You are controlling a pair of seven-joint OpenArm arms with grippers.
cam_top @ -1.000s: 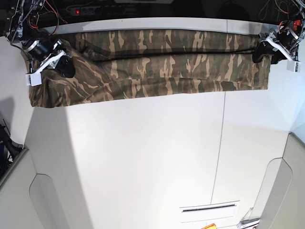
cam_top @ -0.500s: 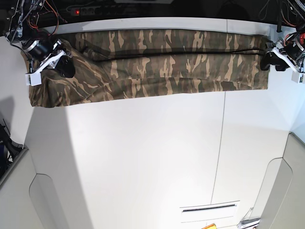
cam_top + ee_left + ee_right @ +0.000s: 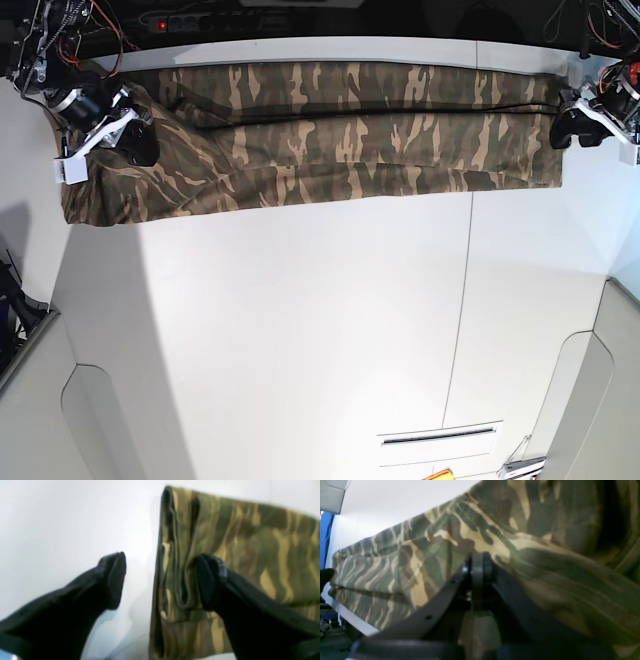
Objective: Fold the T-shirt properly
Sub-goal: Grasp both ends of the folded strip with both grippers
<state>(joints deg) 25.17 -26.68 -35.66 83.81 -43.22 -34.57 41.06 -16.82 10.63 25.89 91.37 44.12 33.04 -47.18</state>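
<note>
Bench (image 3: pixel 300 330) — white, bare across its near part; a slot-like fitting sits at the near edge, purpose unclear.

T-shirt (image 3: pixel 330 140) — camouflage cloth, lying as a long folded band across the far part of the bench, end to end between the two arms. Layered fold edges show at the end by the left arm; the other end is bunched and wider, hanging toward the near side.

Right gripper (image 3: pixel 477 565) — fingers together, clamped on a pinch of the T-shirt at the bunched end; cloth is drawn up around the tips.

Left gripper (image 3: pixel 160 580) — fingers apart, holding nothing. One finger lies over the stacked edge of the T-shirt (image 3: pixel 225 542), the other over bare bench just beside the fold.

Step in hand, as judged: securing both ends of the band for the next fold. To do it well —
- left gripper should come in far enough to take all stacked layers, not only the top one;
- close squarely on the fold edge, so the layers stay aligned;
- both ends should be lifted together, level, under light tension;
- the bunched end wants smoothing, else the crease will run skewed.

Markings: none legible. No brand, print or writing on the cloth; collar and neck label not in view.
</note>
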